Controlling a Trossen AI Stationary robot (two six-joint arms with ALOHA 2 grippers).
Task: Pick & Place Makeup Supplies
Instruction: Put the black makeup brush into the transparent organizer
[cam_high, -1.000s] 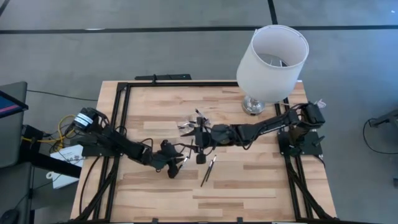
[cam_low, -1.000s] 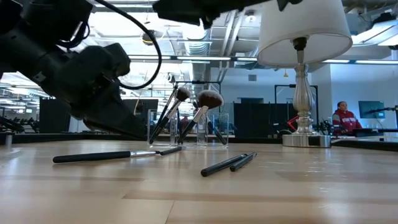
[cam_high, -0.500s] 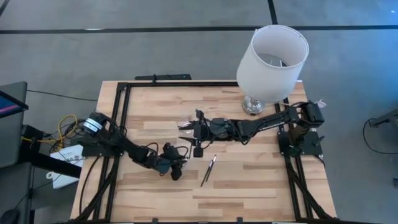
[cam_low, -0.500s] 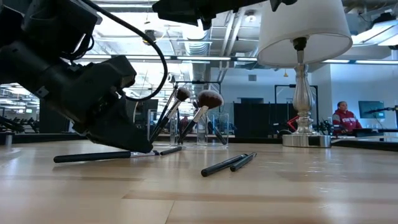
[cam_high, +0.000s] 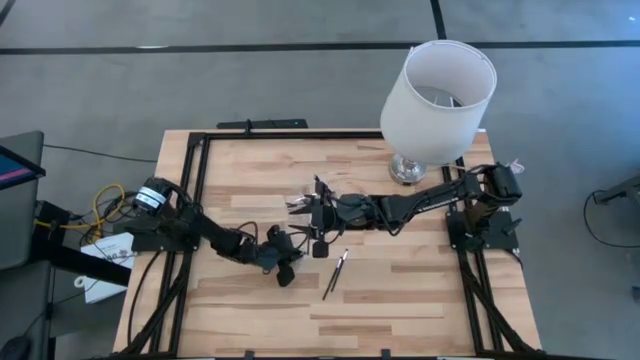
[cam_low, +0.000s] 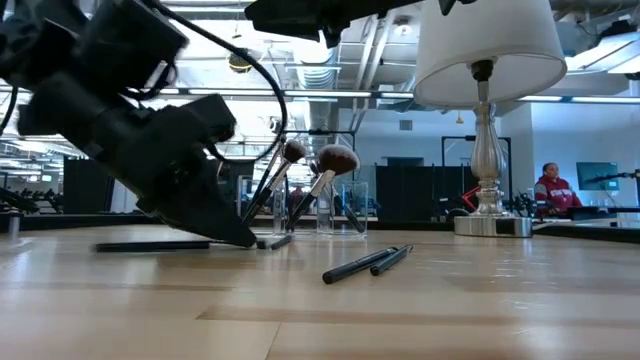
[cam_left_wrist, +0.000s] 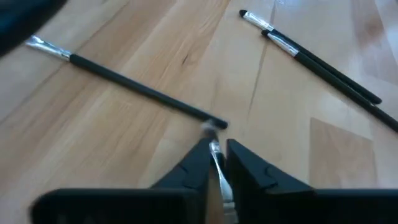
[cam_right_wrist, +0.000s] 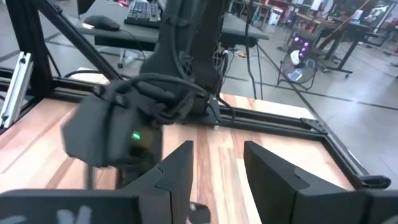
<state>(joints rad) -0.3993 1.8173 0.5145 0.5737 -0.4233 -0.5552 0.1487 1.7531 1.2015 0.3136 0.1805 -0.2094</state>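
We find the task mid-course. Several brushes (cam_low: 318, 178) already stand in the clear holder (cam_low: 340, 208) at mid-surface. The left claw (cam_left_wrist: 216, 158), low on the wood surface (cam_high: 400, 300), pinches a thin silver-handled brush (cam_left_wrist: 217, 163) between nearly closed fingers. The right claw (cam_right_wrist: 217, 163) hovers spread and empty near the holder. A long black brush (cam_left_wrist: 137, 96) and a pair of brushes (cam_high: 335, 273) remain lying loose.

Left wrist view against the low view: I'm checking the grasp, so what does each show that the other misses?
Only the left wrist view shows the left gripper pinching a silver-ferruled brush. Only the low view shows the clear holder with upright brushes, the lamp and a person behind. Both show the long black brush and the pair of brushes lying on the table.
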